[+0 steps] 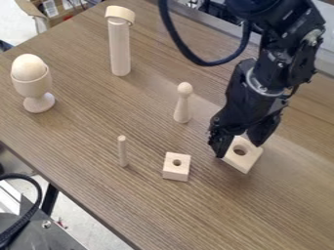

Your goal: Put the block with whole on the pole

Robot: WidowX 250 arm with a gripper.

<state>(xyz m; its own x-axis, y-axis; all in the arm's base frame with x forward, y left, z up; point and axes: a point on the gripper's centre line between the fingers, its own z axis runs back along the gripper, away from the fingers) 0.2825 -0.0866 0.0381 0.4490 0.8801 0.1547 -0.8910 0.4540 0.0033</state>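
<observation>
In the camera view, the black gripper (239, 148) hung down from the arm (264, 73) on the right side of the table (130, 205), right at a pale wooden block with a round hole (249, 162). It met the block's upper end, and the block sat at an angle, one corner pointing toward the lower part of the view, with the hole facing up. Whether the gripper was clamped on it or only placed around it, I could not tell; nor could I tell whether the block was resting on the wood.

The thin upright pole (122, 152) stood on the table, well apart from that block on its left. Between the two was a smaller block (176, 172), also with a round hole in its top — nothing was threaded on the pole.

Farther back, a skittle-shaped peg with a ball top (182, 108) stood upright near the middle of the table. Beyond it, to the upper left, a tall cylinder (120, 49) stood with a ring (120, 13) at its top. Near the left edge, a wooden cup on a foot (34, 89) held a rounded, egg-like piece (28, 66). A dark cable (207, 62) looped beside the arm — it curved over the table's far part.
</observation>
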